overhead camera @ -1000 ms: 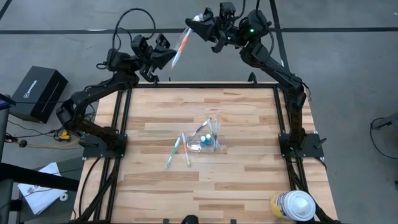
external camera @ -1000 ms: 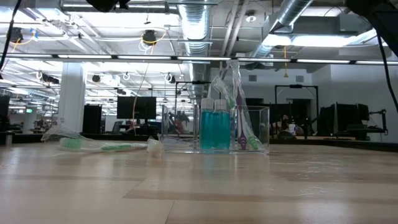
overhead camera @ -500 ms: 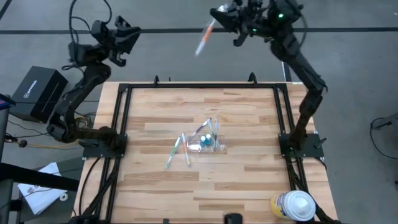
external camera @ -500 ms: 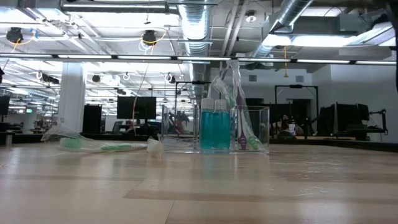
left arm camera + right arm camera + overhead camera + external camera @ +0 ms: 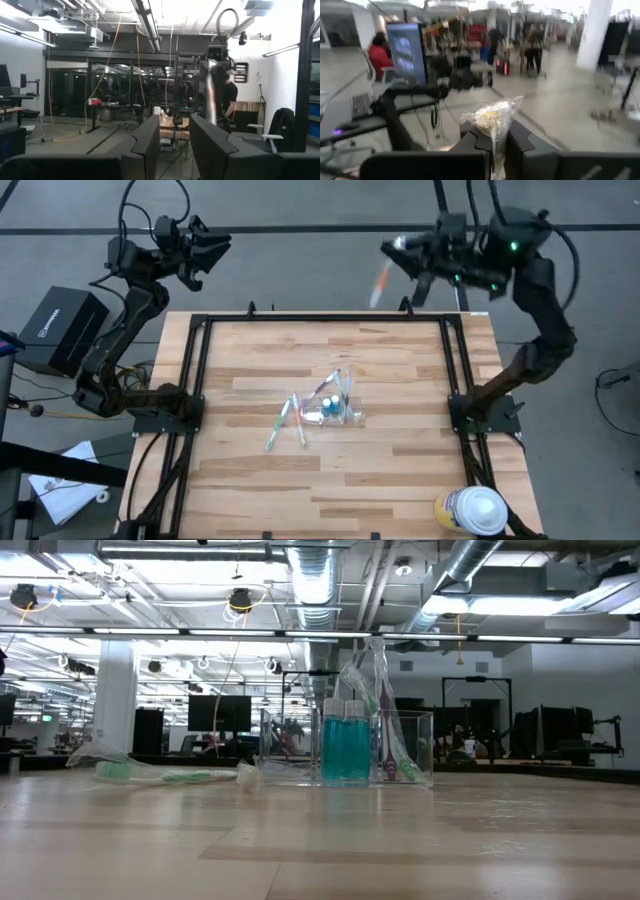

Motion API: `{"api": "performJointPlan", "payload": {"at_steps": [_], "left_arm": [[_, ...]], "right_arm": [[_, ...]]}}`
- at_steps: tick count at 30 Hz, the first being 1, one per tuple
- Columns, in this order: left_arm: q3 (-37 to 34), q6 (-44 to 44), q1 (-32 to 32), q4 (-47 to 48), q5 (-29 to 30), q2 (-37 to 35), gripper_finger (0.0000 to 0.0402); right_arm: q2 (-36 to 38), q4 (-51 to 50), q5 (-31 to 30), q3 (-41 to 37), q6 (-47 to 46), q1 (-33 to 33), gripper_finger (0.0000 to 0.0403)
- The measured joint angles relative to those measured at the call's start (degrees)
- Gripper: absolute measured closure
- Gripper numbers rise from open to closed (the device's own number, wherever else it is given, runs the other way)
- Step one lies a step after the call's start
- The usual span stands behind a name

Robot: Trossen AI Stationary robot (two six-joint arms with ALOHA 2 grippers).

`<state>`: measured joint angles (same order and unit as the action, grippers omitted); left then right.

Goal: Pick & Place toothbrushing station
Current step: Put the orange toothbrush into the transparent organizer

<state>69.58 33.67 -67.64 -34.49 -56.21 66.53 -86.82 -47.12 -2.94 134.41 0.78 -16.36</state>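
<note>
Item: wrapped toothbrush [image 5: 381, 282], pinched by its bagged head between the pressed-together fingers of the right gripper [image 5: 400, 246], hanging high beyond the table's far edge. We read this as the carry toward the clear cup [image 5: 338, 408] at the middle of the table [image 5: 400, 470].

Contents of cup: two blue tubes [image 5: 344, 740], upright brushes. Beside it, lying flat: two more brushes [image 5: 288, 420].

Left gripper [image 5: 215, 248]: raised off the far left corner, fingers [image 5: 150, 137] parted, holding nothing.

Handling note: we would bring the brush down handle-first over the cup, vertical, clear of the brushes standing inside, and let go only once it rests within the rim.
</note>
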Motion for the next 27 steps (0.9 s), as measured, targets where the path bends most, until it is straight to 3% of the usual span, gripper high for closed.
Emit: {"api": "performJointPlan", "payload": {"at_steps": [4, 10, 18, 23, 27], "left_arm": [[0.0, 0.9, 0.0, 0.1, -0.7, 0.0, 0.0300], [0.0, 3.7, 0.0, 0.2, -4.1, 0.0, 0.0300], [0.0, 4.3, 0.1, 0.2, -5.3, 0.0, 0.0300], [0.0, 5.6, 0.2, 0.2, -5.7, 0.0, 0.0300], [0.0, 5.8, 0.2, 0.2, -6.4, 0.0, 0.0300]], "right_arm": [[1.7, -5.8, -9.8, -1.5, -3.7, 7.8, 0.0396], [4.3, -3.0, -25.0, -11.9, -10.1, 19.3, 0.0396], [12.6, 15.3, -42.4, -42.0, -22.8, 29.6, 0.0396], [18.8, 31.0, -48.6, -63.5, -31.7, 32.6, 0.0396], [22.0, 42.4, -50.8, -76.1, -34.2, 32.9, 0.0396]]}}
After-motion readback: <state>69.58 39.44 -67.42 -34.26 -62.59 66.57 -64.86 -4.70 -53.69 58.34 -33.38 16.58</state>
